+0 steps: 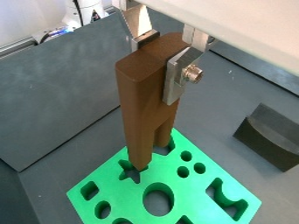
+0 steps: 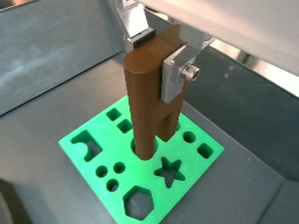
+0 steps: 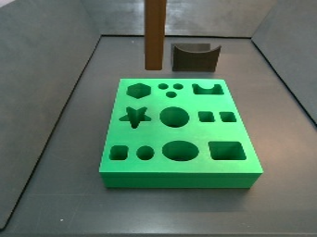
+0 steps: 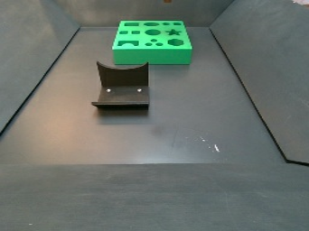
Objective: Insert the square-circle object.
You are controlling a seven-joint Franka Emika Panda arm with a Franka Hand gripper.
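The square-circle object (image 1: 146, 105) hangs upright, clamped by gripper (image 1: 163, 70) fingers (image 1: 177, 77).

Claw (image 1: 163, 54) grips square-circle object (image 1: 146, 105) at its upper end, piece upright, prongs down, lower ends well above the holed board (image 1: 216, 207). In a side view the board (image 3: 186, 167) lies on the surface (image 3: 50, 157), fixture (image 3: 195, 57) standing behind it, apart.

Brown wooden piece (image 3: 156, 33) hangs upright high over green board (image 3: 180, 164), beside dark notched block (image 3: 194, 57); tool out of frame.
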